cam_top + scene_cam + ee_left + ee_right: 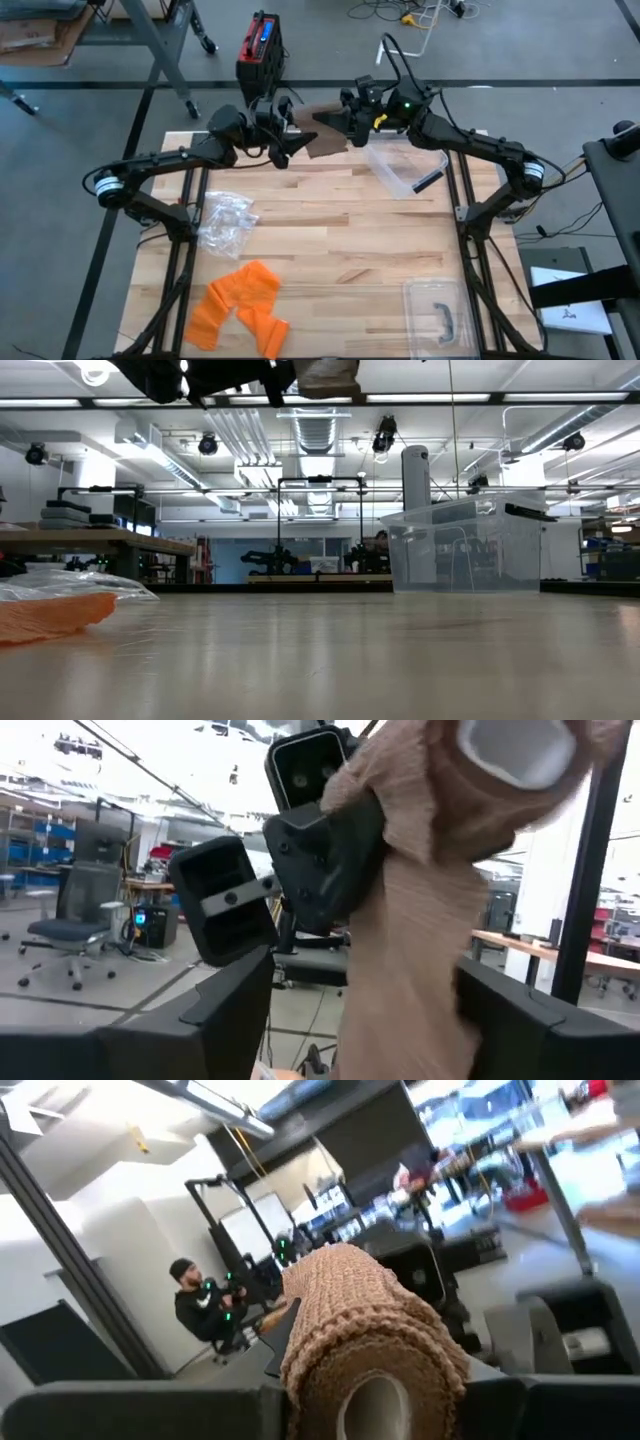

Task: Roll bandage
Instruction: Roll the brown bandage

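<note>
A tan bandage is held high over the table's far middle, between my two grippers. Its roll has a white core, and a loose strip hangs down from it. My right gripper is shut on the roll. My left gripper stands open facing it from the left, one finger on either side of the hanging strip. In the low view only the bandage's underside and dark gripper parts show, at the top edge. My right gripper pinches the roll by its wound outer surface between its two fingers, the core's open end facing back toward the wrist. The fingers come nearly level from the table's right. The roll is lifted well clear of the table. My left gripper has the strip between its fingers; whether either finger touches it, I cannot tell.
A clear plastic box stands at the far right, below the right arm. A clear lid lies near the front right. A crumpled plastic bag and orange bandages lie on the left half.
</note>
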### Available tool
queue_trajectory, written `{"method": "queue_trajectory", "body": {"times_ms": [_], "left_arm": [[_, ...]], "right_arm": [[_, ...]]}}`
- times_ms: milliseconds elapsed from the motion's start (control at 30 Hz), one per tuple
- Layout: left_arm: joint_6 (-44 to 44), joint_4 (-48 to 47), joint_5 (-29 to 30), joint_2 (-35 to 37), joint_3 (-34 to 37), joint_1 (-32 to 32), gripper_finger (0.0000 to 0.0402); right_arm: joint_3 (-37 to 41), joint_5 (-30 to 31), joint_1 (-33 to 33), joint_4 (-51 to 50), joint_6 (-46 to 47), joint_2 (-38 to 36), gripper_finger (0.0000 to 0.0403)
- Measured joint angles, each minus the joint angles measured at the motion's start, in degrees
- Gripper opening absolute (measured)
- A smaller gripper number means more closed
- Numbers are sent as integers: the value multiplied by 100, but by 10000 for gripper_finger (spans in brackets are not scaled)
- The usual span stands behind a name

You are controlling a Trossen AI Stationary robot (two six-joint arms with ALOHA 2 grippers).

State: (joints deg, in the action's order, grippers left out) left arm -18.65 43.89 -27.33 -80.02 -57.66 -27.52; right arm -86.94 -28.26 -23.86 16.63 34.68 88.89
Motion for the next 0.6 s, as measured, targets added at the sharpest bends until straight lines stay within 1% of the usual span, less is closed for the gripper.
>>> {"method": "queue_trajectory", "body": {"times_ms": [67,133,200,267,300,333,467,600], "left_arm": [[2,-33,38,-89,-94,32,234],[6,-189,26,-147,-123,47,196],[22,-261,27,-255,-197,52,135],[76,-398,-42,-267,-193,35,57],[122,-491,-49,-267,-191,21,30],[193,-596,-91,-260,-189,1,17],[581,-1481,-405,-74,-165,-74,4],[824,-1918,-527,205,-83,-90,1]], "right_arm": [[0,94,27,150,-24,81,78],[0,131,35,180,-23,135,82],[0,130,35,189,-22,194,85],[0,129,35,150,16,202,85],[0,130,35,155,33,202,85],[0,130,34,169,49,194,84],[0,82,-9,52,-50,29,83],[0,125,-162,-282,-399,-256,93]]}}
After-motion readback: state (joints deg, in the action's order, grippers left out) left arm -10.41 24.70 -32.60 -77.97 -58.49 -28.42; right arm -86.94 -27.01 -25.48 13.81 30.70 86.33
